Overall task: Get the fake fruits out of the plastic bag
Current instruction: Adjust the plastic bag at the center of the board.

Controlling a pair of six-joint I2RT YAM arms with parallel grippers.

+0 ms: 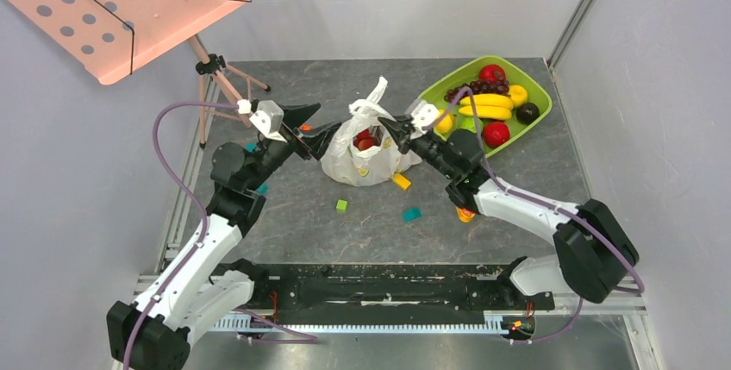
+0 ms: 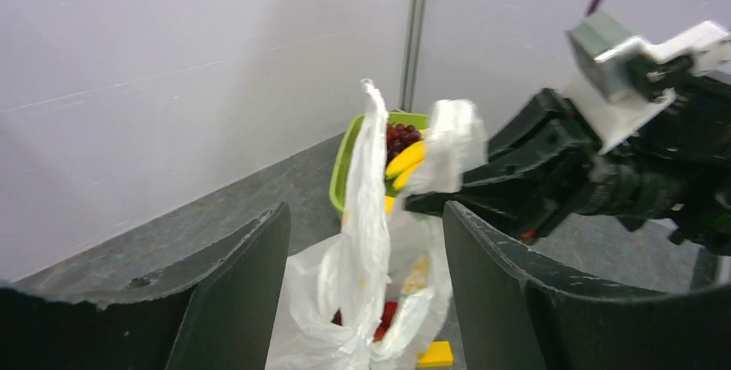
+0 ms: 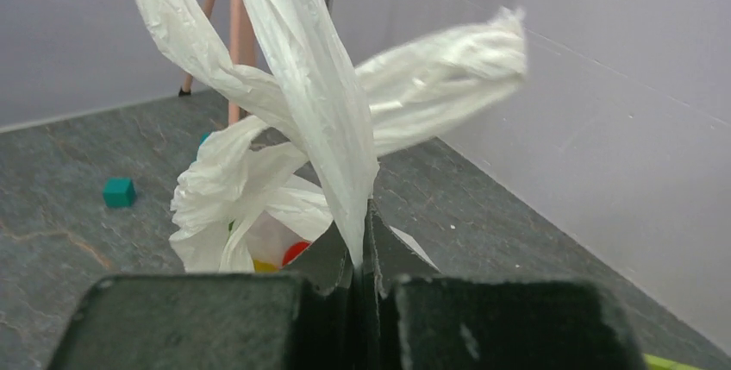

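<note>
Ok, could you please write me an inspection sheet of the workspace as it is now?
Surface: grey table, flat, mottled.
Job's things: plastic bag at the centre, handles up; fake fruits show red inside it, not yet out.
Clutter: yellow block, green block, teal block lie loose; green tray holds bananas, grapes and other fruit.
Grippers: left gripper open, at the bag; right gripper shut on the bag's upper part.
Cables: purple cables loop along both arms.
Surroundings: pink music stand far left; grey walls.

plastic bag (image 1: 345, 161): translucent white | fake fruits (image 1: 365, 141): red, perhaps yellow | tray (image 1: 541, 92): green
</note>
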